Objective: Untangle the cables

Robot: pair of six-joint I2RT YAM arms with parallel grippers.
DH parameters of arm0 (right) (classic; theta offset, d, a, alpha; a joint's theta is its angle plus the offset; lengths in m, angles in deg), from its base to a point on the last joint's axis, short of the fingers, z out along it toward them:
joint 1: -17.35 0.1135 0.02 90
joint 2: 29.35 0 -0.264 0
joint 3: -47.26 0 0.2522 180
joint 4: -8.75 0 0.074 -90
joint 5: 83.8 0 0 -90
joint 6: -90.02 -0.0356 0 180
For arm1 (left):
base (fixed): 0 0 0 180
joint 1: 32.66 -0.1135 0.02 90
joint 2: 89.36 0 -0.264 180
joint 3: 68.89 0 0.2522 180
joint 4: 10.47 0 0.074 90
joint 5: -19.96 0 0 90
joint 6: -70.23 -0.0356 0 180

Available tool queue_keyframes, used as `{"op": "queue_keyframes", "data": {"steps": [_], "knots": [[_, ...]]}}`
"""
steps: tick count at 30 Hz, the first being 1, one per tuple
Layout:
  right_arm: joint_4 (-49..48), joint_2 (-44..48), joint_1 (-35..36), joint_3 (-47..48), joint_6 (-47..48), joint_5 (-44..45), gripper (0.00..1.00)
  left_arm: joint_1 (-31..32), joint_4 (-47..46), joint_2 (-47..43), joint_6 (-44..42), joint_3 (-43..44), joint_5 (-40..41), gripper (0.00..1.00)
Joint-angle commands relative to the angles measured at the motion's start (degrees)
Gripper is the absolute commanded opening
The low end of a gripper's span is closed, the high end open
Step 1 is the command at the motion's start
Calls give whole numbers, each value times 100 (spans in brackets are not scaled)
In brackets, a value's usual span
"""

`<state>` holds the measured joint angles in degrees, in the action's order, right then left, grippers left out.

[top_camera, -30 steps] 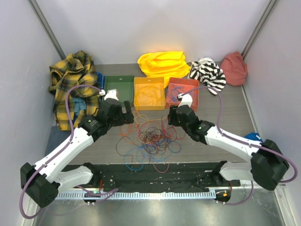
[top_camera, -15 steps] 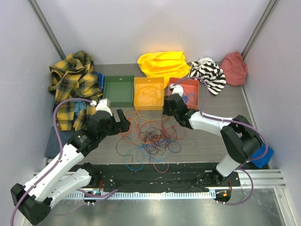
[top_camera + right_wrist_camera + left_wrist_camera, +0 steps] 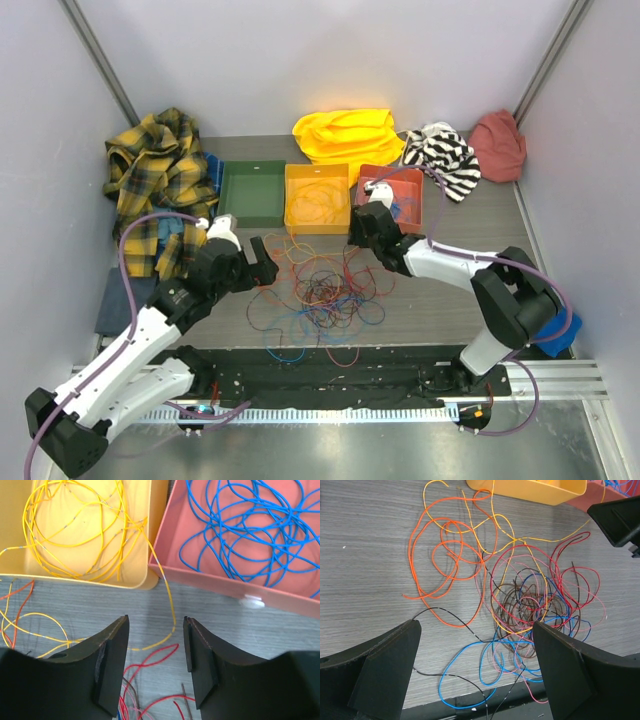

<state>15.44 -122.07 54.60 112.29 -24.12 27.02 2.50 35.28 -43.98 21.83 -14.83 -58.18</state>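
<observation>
The cables are lying in a loose, many-coloured heap on the bench, just in front of the yellow tray.

Top view: the left end effector is being held at the heap's left edge. The right end effector is being held at its far right corner, near the red tray.

Left wrist view: fingers are being held wide apart, with nothing between them. An orange cable is lying mostly clear of the dense knot. Its outer loop is being judged the easiest hold.

Right wrist view: a narrower gap is being kept, also empty, above a yellow strand trailing off the yellow tray's rim. Blue strands are lying in the red tray.

Handling, as judged: light, limp and thin, probably slipping between pads. A single strand is best pinched low and drawn slowly, or the whole knot is dragged along.
</observation>
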Motion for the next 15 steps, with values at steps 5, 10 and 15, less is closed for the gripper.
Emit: {"op": "queue_keyframes", "data": {"steps": [5,10,15], "knots": [[-268,326,-43,-257,-100,239,58,18,-386,216,41,-31,-210,100],[-558,-34,-174,-231,-117,186,57,18,-404,287,58,-39,-228,100],[-804,-245,-236,-179,-161,45,46,26,-369,304,32,-30,-219,100]]}}
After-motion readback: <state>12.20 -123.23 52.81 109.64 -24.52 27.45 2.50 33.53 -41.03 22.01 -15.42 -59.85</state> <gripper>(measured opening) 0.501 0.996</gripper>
